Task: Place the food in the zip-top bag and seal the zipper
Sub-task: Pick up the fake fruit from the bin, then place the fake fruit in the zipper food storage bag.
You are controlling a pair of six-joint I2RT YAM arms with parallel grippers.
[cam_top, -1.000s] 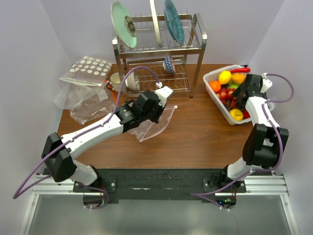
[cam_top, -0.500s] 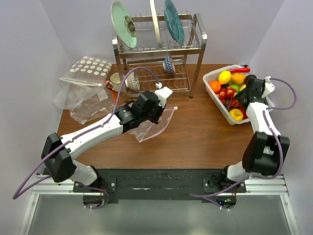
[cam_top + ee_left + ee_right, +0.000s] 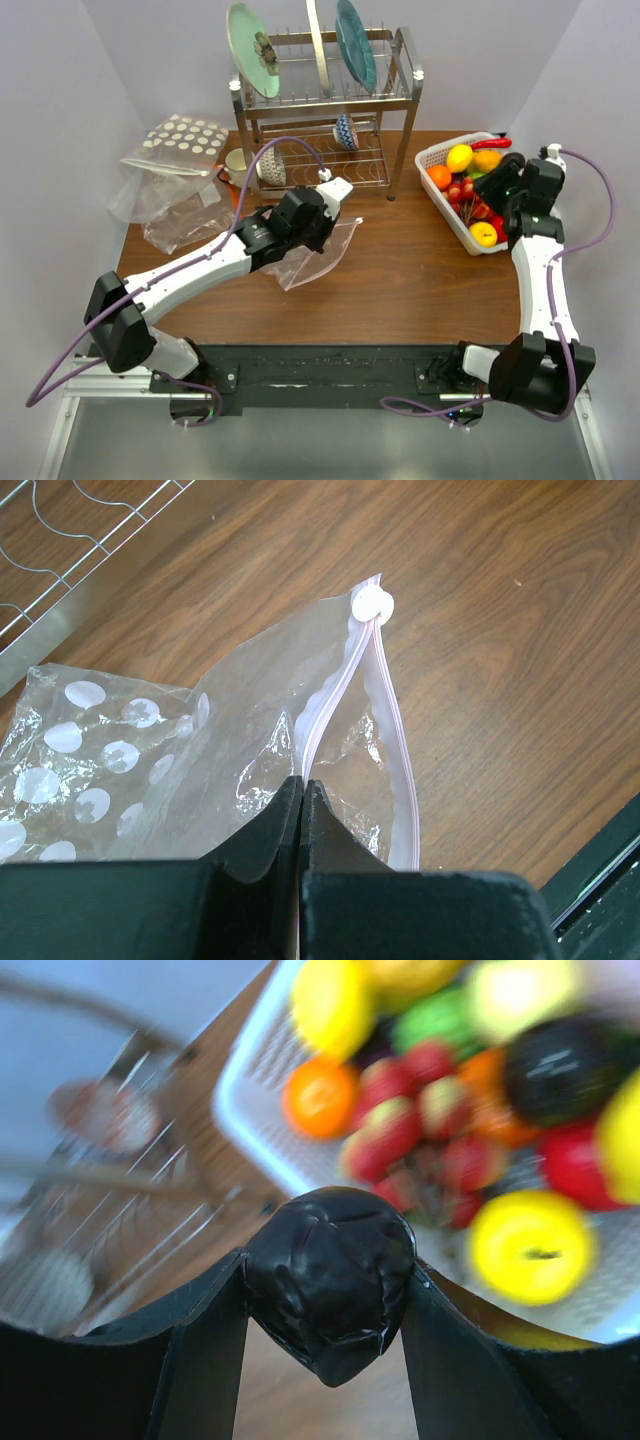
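Pinched at left, loaded at right

My left end effector [image 3: 302, 780] clenches the see-through floppy zip-top bag [image 3: 250, 730], its pink zipper strip [image 3: 335, 695] running rightward. My right end effector [image 3: 325, 1265], well apart, grasps a glossy dark toy piece [image 3: 330, 1300] above the white basket [image 3: 445, 210].

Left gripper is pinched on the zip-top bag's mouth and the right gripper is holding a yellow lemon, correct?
Not a lemon: the right wrist view shows the right gripper holding a dark, near-black piece. The left gripper is pinched on the mouth of the zip-top bag.
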